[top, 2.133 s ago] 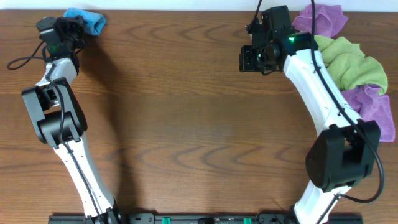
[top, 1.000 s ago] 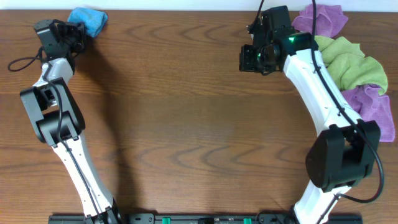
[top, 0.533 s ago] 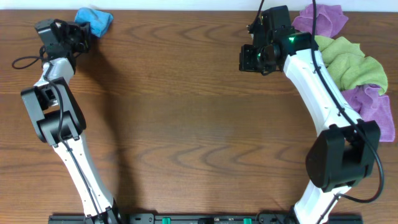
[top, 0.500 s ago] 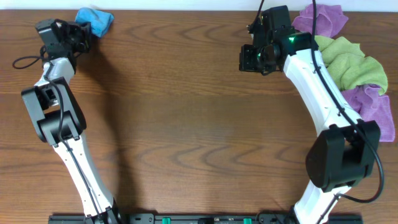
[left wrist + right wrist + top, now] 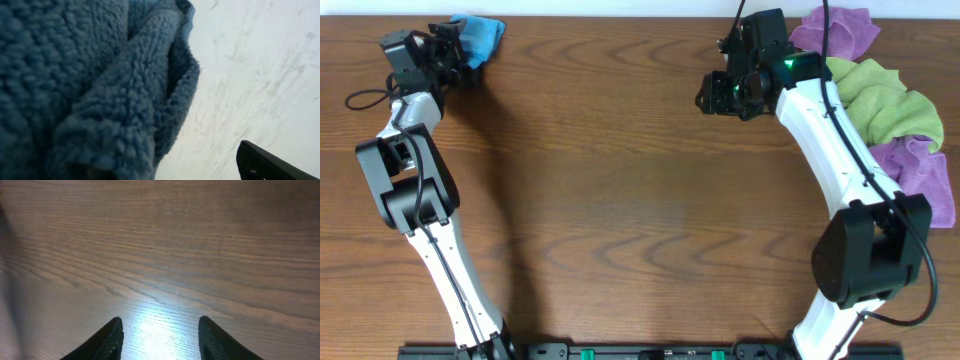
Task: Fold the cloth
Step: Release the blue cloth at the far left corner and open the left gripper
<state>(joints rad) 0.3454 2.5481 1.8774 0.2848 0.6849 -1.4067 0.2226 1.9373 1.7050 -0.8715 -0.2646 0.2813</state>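
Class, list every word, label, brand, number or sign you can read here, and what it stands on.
None can be read. The blue cloth, green cloth, purple cloths, wooden table, left arm and right arm carry no legible writing; the right arm shows only a green light.

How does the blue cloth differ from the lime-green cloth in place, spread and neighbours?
The blue cloth lies at the far left corner of the table; the lime-green cloth lies by the right edge. The blue cloth is folded into a small piece; the lime-green cloth spreads over more of the table. The blue cloth lies apart from other cloths; the lime-green cloth touches purple cloths on two sides. The lime-green cloth is crumpled, not folded.
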